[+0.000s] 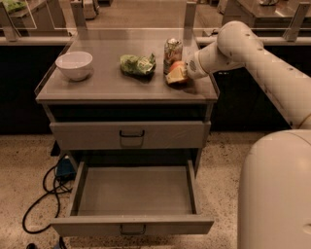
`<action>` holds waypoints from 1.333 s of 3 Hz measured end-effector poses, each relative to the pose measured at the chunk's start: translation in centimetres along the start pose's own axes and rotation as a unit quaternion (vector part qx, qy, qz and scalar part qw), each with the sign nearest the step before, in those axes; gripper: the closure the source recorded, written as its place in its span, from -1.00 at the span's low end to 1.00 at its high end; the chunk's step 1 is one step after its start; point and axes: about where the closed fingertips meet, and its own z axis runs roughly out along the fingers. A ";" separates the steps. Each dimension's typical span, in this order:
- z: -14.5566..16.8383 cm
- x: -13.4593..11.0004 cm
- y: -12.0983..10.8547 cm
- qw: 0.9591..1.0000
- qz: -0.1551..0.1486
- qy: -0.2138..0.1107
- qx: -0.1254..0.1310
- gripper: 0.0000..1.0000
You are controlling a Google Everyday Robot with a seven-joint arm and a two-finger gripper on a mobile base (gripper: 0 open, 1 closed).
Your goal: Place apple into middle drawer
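Just beside can [172, 49], apple [178, 66] against hand [180, 76], on cabinet top [97, 88]

A grey metal drawer cabinet [107, 88] stands on a speckled terrazzo floor [19, 165] under dim, warm light. Black cables [43, 208] loop on the floor at its left. Dark-fronted counters [19, 87] with upright posts [77, 12] run behind it. The gripper [184, 72] sits over the cabinet top's right side.

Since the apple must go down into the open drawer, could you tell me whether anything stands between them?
Nothing visible does. The gripper is at the apple on the cabinet top; the middle drawer stands pulled out below, its tray bare. The can behind the apple and the green packet left of it are off that path.
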 end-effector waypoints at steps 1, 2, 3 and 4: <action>-0.2 -0.2 0.1 1.000 0.000 0.000 0.000 1.00; -2.6 0.7 1.8 1.000 -0.007 0.014 -0.002 1.00; -9.7 3.4 6.4 0.998 -0.021 0.057 -0.001 1.00; -18.5 3.8 11.2 0.995 -0.050 0.078 0.021 1.00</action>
